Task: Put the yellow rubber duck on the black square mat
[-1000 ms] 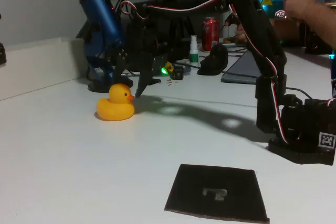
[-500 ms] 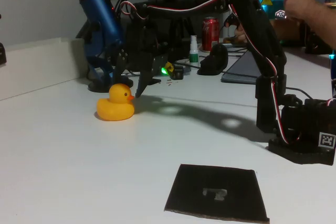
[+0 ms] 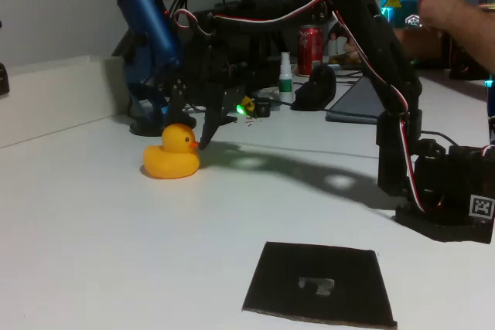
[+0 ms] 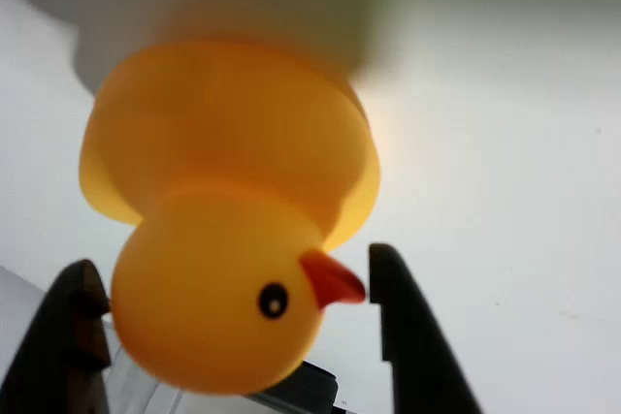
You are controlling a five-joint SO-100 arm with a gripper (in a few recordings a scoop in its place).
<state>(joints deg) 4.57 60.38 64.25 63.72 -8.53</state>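
Gripper [image 4: 228, 336] straddling glossy duck [image 4: 228, 210] (orange beak)

duck [image 3: 172, 154]: smooth, soft-looking rubber, yellow with a light shine; up close [image 4: 228, 230] its skin looks clean and glossy, and the beak is orange.
mat [image 3: 317, 283]: thin, flat and black, dull with no shine, with a pale worn mark in the middle.
pincer [image 3: 192, 125]: hard black plastic, matt; in the wrist view [image 4: 228, 336] the fingers look dark and plain.
table [image 3: 93, 253]: white, smooth and a bit shiny, with soft light spots on it.
can [image 3: 310, 47]: red shiny metal.
microphone [image 3: 151, 32]: blue, glossy body.
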